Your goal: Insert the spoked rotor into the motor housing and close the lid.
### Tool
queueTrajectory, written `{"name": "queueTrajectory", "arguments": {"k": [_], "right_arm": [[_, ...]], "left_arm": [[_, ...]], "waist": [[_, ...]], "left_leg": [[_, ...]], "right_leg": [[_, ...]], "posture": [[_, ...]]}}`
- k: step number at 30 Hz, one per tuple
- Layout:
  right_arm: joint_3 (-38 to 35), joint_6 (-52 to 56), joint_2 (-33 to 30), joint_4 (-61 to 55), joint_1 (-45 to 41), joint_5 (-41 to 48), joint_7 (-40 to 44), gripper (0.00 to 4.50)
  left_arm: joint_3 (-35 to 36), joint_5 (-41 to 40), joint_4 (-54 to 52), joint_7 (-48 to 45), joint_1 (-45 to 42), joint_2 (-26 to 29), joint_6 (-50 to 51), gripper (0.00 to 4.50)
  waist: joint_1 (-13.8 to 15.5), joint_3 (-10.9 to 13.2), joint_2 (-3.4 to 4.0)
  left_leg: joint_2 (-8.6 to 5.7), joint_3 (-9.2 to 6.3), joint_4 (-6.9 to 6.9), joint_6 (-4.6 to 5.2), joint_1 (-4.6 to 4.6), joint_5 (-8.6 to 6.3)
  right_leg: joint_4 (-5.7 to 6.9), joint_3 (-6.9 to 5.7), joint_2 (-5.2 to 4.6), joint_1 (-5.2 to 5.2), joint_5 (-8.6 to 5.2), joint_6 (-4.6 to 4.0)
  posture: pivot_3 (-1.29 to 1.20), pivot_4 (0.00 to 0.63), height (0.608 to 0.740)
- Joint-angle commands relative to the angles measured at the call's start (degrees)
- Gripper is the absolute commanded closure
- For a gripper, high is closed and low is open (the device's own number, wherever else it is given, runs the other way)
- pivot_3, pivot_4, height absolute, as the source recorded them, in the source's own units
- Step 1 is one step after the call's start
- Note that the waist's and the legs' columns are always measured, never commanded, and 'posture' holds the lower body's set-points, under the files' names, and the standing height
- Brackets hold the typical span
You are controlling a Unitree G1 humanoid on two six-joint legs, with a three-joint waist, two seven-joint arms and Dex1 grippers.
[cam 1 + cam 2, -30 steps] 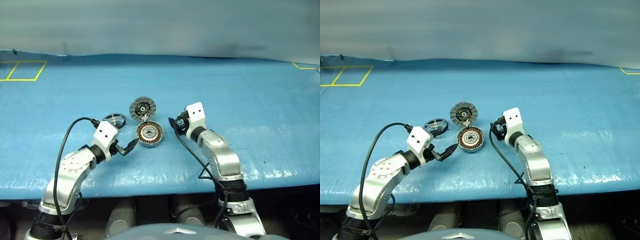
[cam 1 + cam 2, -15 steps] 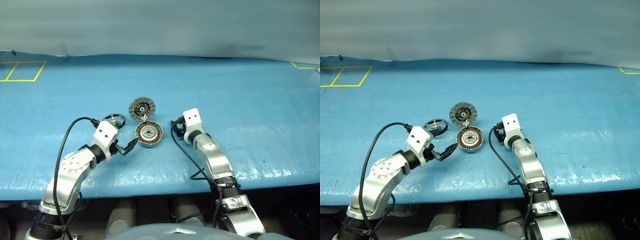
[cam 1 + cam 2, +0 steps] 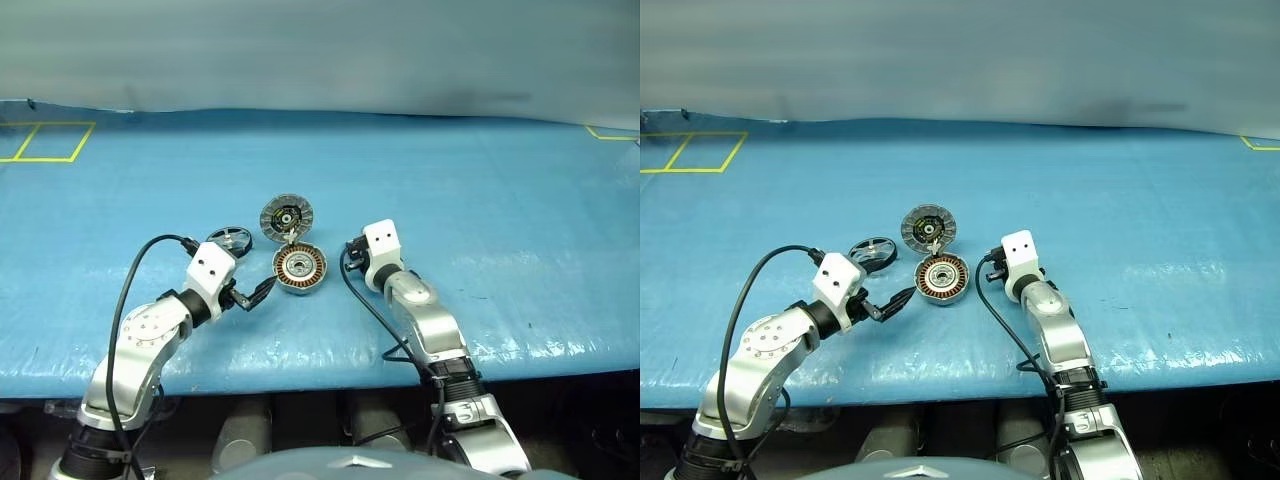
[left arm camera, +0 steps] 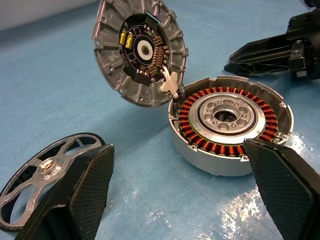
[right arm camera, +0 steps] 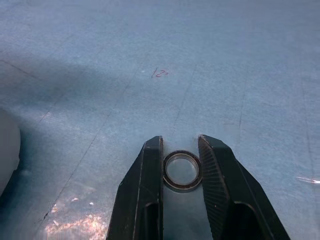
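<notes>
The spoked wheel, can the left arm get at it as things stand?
Probably yes. The spoked wheel lies flat on the table right beside the left gripper, whose jaws stand open and empty, with nothing between them.

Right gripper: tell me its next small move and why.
Probably lift straight up. The right gripper has its fingers against both sides of a small metal ring on the blue table cover, so raising it slightly would confirm the grip holds.
</notes>
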Motion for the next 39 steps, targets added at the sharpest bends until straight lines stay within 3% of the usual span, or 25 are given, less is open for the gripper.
{"name": "queueTrajectory", "arguments": {"k": [1, 6, 12, 20, 39], "right_arm": [[0.51, 3.13, -0.79, -8.99, 0.34, 1.5, 1.51, 3.83], [2.14, 7.91, -2.98, -19.79, -0.45, 4.29, 5.38, 3.83], [6.81, 10.04, -2.67, -23.83, -2.39, 4.28, 6.06, 3.83], [13.32, 7.75, 1.47, -19.03, -2.86, 3.8, 6.03, 3.83], [15.53, 6.13, 2.7, -12.41, 0.06, 4.56, 6.92, 3.83]], "left_arm": [[1.22, 0.02, -2.27, 0.59, 0.07, 0.23, -0.97, 0.0], [1.55, 0.21, -2.28, 1.26, 0.47, 0.08, -1.69, 0.0], [2.78, 0.47, -1.65, 2.95, 1.07, -1.5, -4.71, 0.0], [2.95, 0.67, -2.29, 3.26, 2.28, -1.79, -5.56, 0.0], [2.85, 0.42, -2.38, 3.19, 2.29, -1.5, -5.57, 0.0]], "waist": [[-0.04, 0.02, 0.03], [-0.17, 0.03, 0.04], [-0.1, 0.03, 0.04], [-0.09, 0.03, 0.04], [-0.11, 0.03, 0.04]], "left_leg": [[0.0, 0.0, 0.0, 0.0, -0.03, 0.0], [0.02, -0.01, 0.0, 0.0, -0.08, 0.0], [0.01, 0.0, -0.01, 0.0, -0.11, 0.0], [0.01, -0.01, -0.03, 0.0, -0.13, 0.0], [0.01, -0.01, -0.04, 0.0, -0.13, 0.0]], "right_leg": [[0.0, 0.0, 0.0, -0.03, 0.0, 0.0], [0.01, 0.0, 0.01, -0.1, 0.0, 0.0], [-0.03, -0.01, -0.01, -0.12, -0.01, -0.01], [-0.04, -0.01, -0.01, -0.14, -0.01, -0.01], [-0.03, -0.01, 0.0, -0.17, -0.01, -0.01]], "posture": [[0.0, 0.15, 0.74], [0.0, 0.15, 0.74], [0.0, 0.15, 0.74], [0.0, 0.15, 0.74], [0.0, 0.15, 0.74]]}}
